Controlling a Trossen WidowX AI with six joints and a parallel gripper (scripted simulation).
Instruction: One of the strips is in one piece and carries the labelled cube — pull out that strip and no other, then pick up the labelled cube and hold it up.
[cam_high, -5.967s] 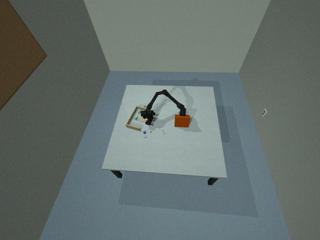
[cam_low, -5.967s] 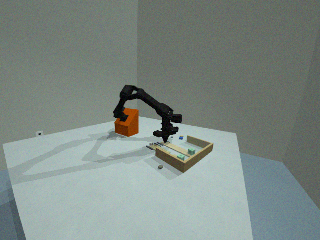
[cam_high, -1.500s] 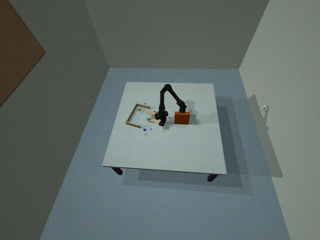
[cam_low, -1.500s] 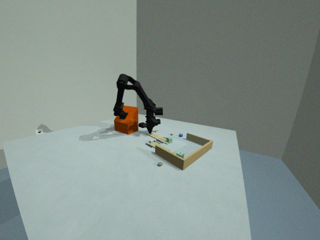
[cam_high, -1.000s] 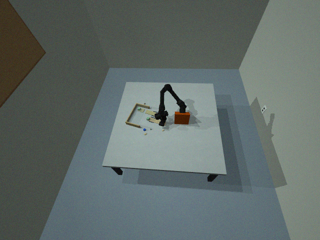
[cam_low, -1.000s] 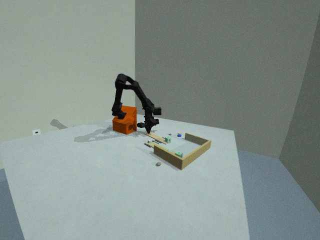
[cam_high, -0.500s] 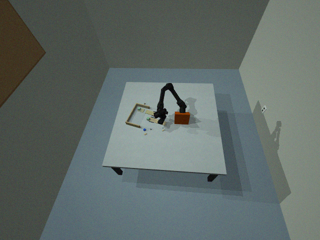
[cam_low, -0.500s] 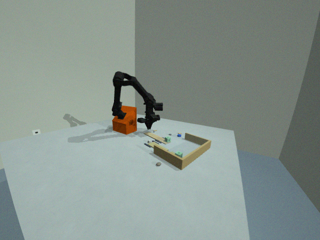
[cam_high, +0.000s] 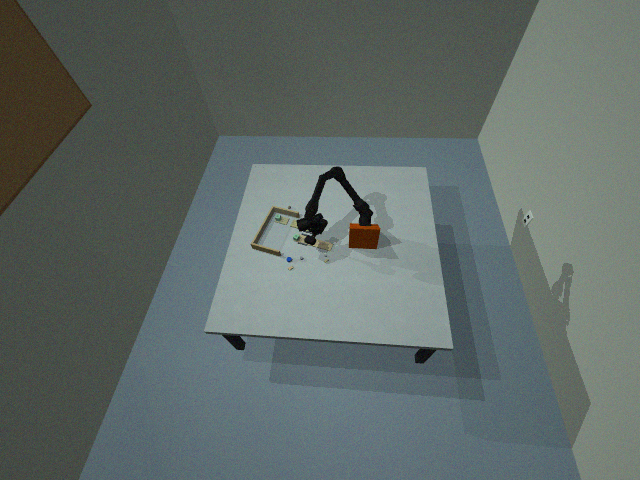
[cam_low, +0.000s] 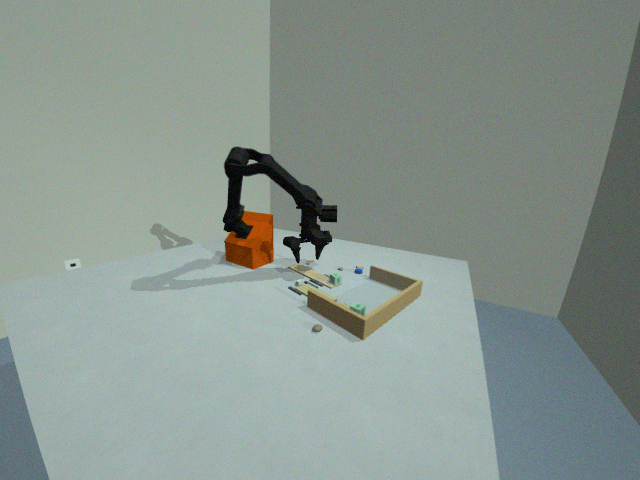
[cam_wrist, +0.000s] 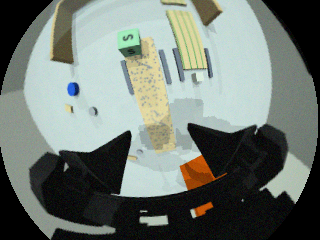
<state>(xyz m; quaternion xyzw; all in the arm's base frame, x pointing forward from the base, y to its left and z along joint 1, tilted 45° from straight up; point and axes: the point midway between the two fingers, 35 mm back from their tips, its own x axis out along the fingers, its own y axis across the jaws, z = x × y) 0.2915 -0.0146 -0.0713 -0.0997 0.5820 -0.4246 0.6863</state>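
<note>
We have the gripper (cam_high: 310, 239) (cam_low: 308, 259) (cam_wrist: 159, 130) wide apart, nothing between its fingers, hanging above the counter (cam_high: 330, 299) (cam_low: 217, 372) (cam_wrist: 230, 100) near the outer end of the speckled strip (cam_high: 324, 245) (cam_low: 310, 274) (cam_wrist: 149, 97). The labelled cube (cam_high: 296, 237) (cam_low: 335, 279) (cam_wrist: 129, 42) sits at that strip's far end, the end toward the wooden frame (cam_high: 262, 228) (cam_low: 392, 307) (cam_wrist: 62, 40). So the cube lies ahead of our fingers, along the strip's long axis and away from the orange base block (cam_high: 363, 236) (cam_low: 249, 253) (cam_wrist: 196, 172). We judge the pull to be done and the cube to be next: we would travel out along the strip, centre over the cube, then go down and close. Coming down short could catch bare strip instead.

The wrist view alone lets us read the dark S on the cube, and it shows the striped strip (cam_wrist: 187, 40) alongside with a gap between the two. The exterior view gives us what the wrist view cannot, the fingertips' height over the strip. It also shows a second green cube (cam_high: 278, 217) (cam_low: 357, 308) inside the frame, out of the wrist view; we should leave that one alone.
</note>
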